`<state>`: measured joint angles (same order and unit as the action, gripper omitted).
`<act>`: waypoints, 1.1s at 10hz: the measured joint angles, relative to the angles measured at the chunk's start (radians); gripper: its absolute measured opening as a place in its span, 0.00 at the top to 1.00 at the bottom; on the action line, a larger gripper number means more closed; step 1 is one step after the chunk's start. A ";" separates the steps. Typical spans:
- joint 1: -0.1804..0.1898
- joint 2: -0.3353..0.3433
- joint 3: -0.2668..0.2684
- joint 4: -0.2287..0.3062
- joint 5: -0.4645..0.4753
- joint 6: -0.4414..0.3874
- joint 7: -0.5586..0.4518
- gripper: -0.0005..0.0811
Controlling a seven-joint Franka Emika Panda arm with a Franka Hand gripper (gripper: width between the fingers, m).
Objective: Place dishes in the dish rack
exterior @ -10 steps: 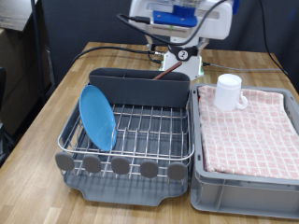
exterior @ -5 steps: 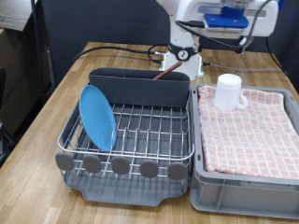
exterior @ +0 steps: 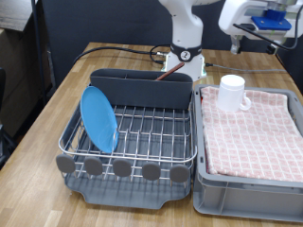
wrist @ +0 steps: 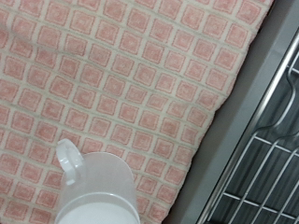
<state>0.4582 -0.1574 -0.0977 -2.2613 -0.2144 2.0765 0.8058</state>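
The dish rack (exterior: 142, 134) stands on the wooden table, and its wires (wrist: 268, 154) show at one edge of the wrist view. A light-blue plate (exterior: 98, 118) stands on edge among the wires at the exterior view's left. The white mug (exterior: 232, 93) sits upside down on pink checked cloth in the grey crate; the wrist view looks down on the mug (wrist: 93, 191) and its handle. A thin reddish-brown stick, perhaps the spoon (exterior: 167, 76), leans out of the rack's dark back bin. My gripper (exterior: 260, 19) hangs high above the crate's far end. Its fingers show in the exterior view.
The grey crate (exterior: 203, 142) lined with pink checked cloth (wrist: 140, 75) sits right beside the rack at the exterior view's right. The arm's white base (exterior: 185, 52) and black cables stand behind the rack. A row of grey discs (exterior: 123, 168) lines the rack's near edge.
The hand has swung from above the rack's back bin towards the exterior view's right, ending above the crate. Plate, mug and rack have not moved.
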 joint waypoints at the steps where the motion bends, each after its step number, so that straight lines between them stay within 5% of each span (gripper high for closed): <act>1: 0.002 -0.030 0.004 -0.034 -0.007 0.021 0.014 0.01; 7: 0.007 -0.024 0.014 -0.004 0.046 -0.020 -0.033 0.01; 11: 0.039 0.009 0.061 0.018 0.055 -0.130 -0.122 0.01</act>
<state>0.4976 -0.1482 -0.0369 -2.2429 -0.1593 1.9466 0.6834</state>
